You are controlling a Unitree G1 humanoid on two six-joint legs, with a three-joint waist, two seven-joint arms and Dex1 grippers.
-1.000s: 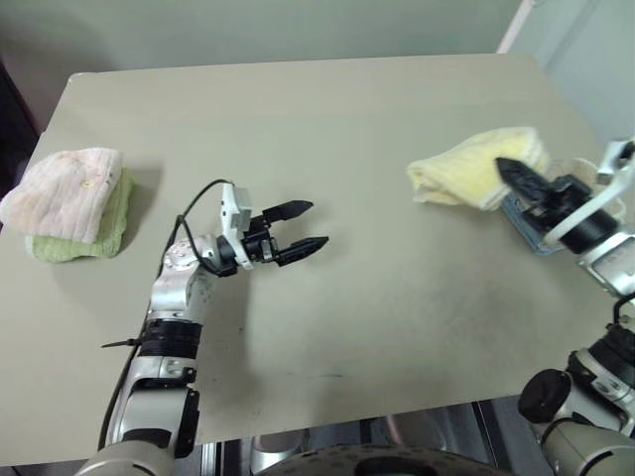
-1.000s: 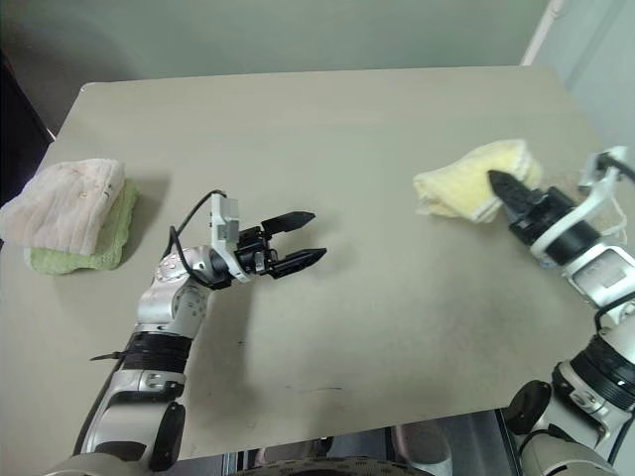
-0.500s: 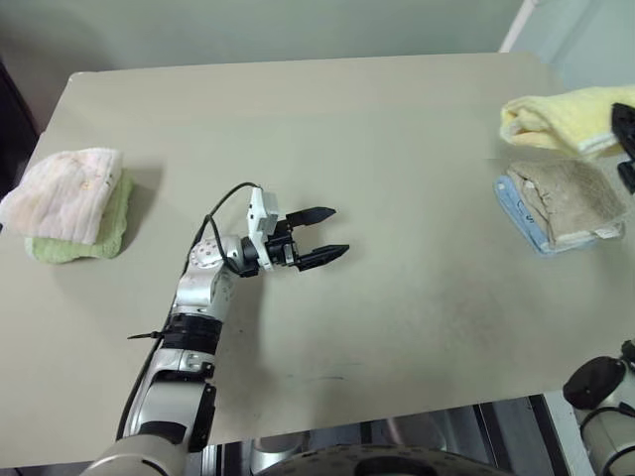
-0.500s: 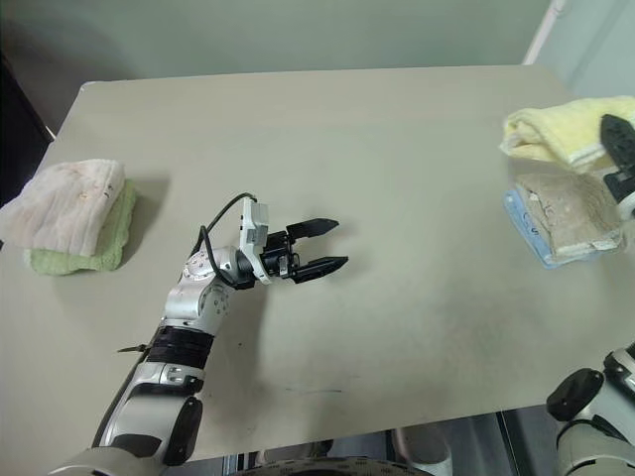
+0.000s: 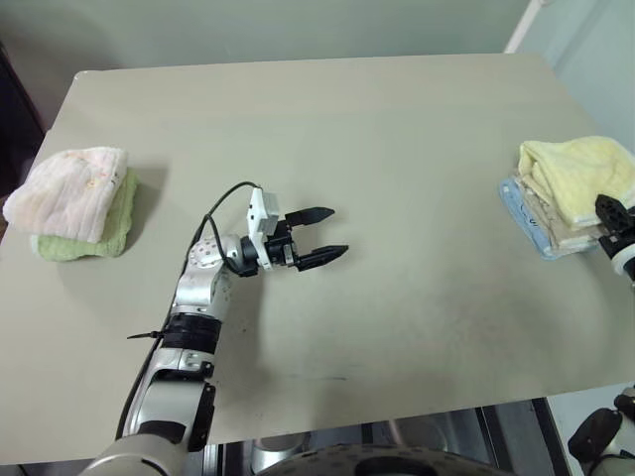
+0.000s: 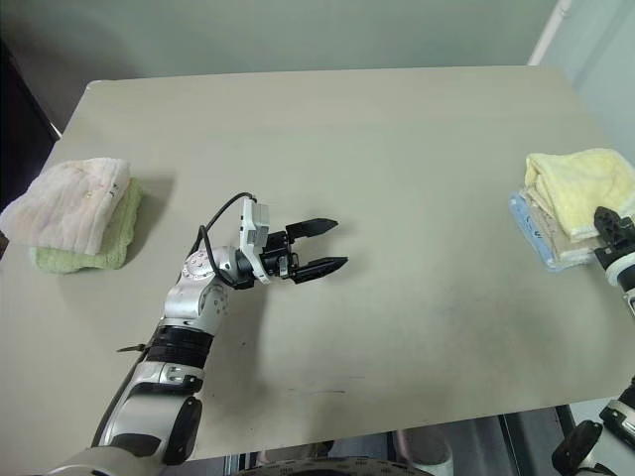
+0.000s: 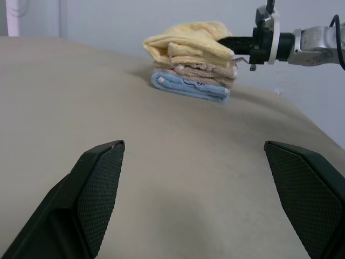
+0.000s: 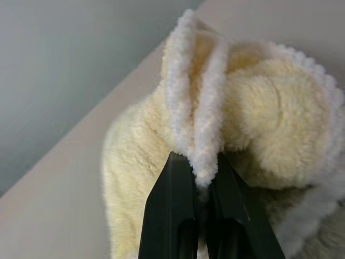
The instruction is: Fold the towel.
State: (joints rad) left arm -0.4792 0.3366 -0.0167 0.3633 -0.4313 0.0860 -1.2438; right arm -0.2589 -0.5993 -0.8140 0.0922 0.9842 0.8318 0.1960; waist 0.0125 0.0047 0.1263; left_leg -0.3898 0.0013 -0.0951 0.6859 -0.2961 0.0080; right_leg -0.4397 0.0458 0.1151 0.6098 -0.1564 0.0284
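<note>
The towel (image 5: 578, 174) lies folded in a plump bundle on top of the stack of a beige towel (image 7: 200, 70) and a blue towel (image 7: 188, 88) at the right edge of the table (image 5: 327, 119). My right gripper (image 8: 200, 178) sits at the near side of the stack, level and pointing away from me, its two black fingers pinched together on the towel's cream hem (image 8: 197, 108), which stands up between them in a doubled ridge. So the towel is directly ahead of the right gripper and touching it; its bundle looks a little longer across the stack than front to back, though folded this thickly I cannot judge the axis firmly. My right arm is plainly the nearer one. My left gripper (image 5: 323, 233) hovers over bare table well to the left of the stack, near the middle, turned to point rightward at it with its fingers spread wide and nothing between them. Far to the left of the stack, at the opposite table edge, a pinkish-white towel (image 5: 69, 178) rests on a green towel (image 5: 94, 238). As I judge it, the fold is finished and the towel stacked; what remains hinges on letting go of the hem and drawing straight back toward me, without dragging the bundle off the stack.
</note>
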